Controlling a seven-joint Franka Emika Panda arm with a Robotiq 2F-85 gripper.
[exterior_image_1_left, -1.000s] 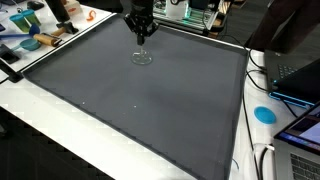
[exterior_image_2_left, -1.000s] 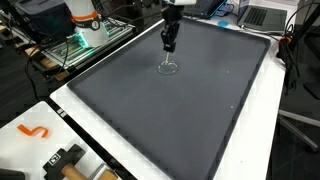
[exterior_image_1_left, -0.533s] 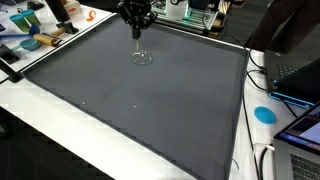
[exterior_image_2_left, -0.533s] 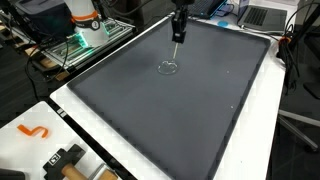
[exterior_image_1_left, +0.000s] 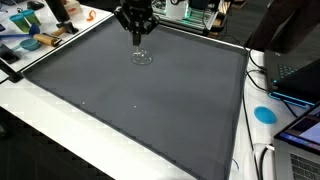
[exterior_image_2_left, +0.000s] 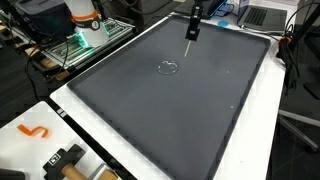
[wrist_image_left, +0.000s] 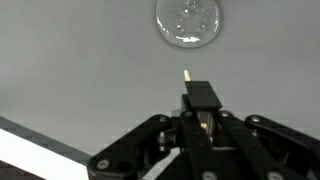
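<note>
Hand (wrist_image_left: 200, 112), pinched shut on a thin stick (wrist_image_left: 187, 77), hangs above the grey mat (exterior_image_1_left: 150, 110) on the counter (exterior_image_1_left: 25, 100), clear of the round puddle (exterior_image_1_left: 142, 57) lying near the mat's far edge.

Bright even indoor light, faint soft shadows, glints on clear disc (wrist_image_left: 188, 22)
</note>
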